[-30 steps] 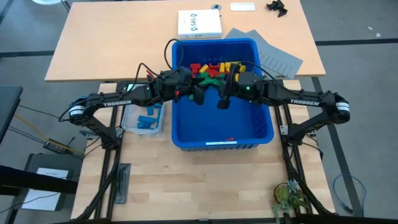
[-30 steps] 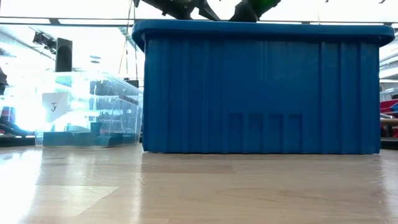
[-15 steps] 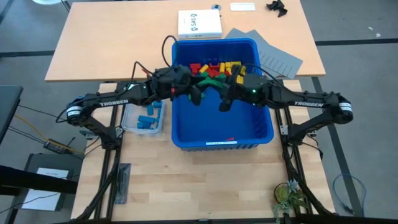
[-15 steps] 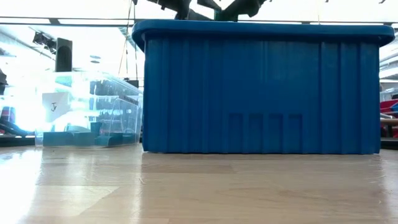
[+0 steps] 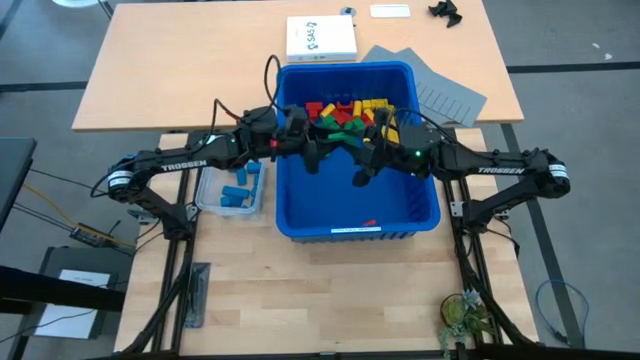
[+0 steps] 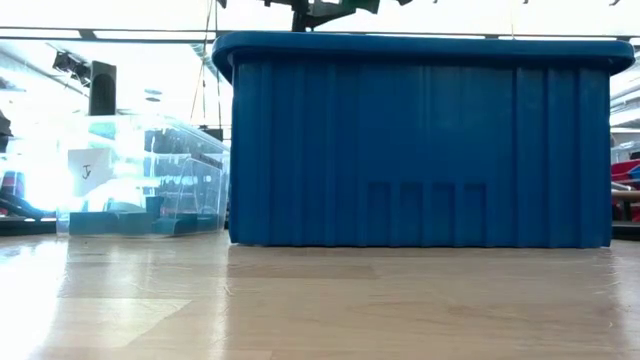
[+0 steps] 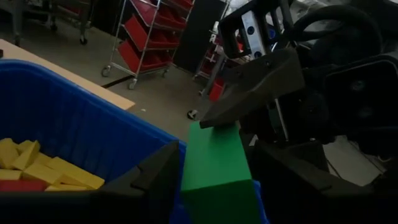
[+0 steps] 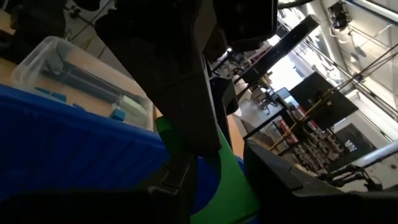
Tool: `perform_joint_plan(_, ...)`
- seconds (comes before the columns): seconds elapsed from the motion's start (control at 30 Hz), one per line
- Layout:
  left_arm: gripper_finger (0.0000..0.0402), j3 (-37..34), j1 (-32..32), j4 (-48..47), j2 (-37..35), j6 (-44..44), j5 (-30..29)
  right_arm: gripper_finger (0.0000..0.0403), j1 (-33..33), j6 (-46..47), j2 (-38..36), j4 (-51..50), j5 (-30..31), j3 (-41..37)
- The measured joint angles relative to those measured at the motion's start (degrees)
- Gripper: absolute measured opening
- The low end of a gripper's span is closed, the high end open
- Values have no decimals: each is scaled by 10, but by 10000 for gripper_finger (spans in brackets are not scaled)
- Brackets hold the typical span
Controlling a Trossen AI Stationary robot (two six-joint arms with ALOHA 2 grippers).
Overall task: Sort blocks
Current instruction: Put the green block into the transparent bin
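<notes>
1. Handover step, by my reading: left gripper (image 7: 211,180) fingers clamp a green block (image 7: 214,165) over the blue bin (image 5: 400,215).
2. Right gripper (image 8: 214,174) fingers pinch the same block.
3. Next, one side must release.

**Even light overhead, glare and blur lower down**

The high view was evenly lit and sharp, with only soft shadows beneath the arms on the pale wooden surface (image 5: 330,270). In the low view, strong backlight from the room behind washed out the small clear plastic tub (image 6: 140,180), and the near surface was out of focus. The large blue plastic bin (image 6: 420,140) stayed well exposed. In the left wrist view the green plastic block (image 7: 214,165) was blurred at close range. The right wrist view was dim, with bright glare at its far edge.
</notes>
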Motion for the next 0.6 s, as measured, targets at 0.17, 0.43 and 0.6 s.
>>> perform_joint_plan(0.17,187,0,0,4,0,0,1,113,5,0,0,7,9,0)
perform_joint_plan(0.43,142,0,0,4,0,20,5,202,5,36,0,7,10,0)
perform_joint_plan(0.6,142,-1,6,-5,-5,60,-35,255,10,45,-9,-24,70,0)
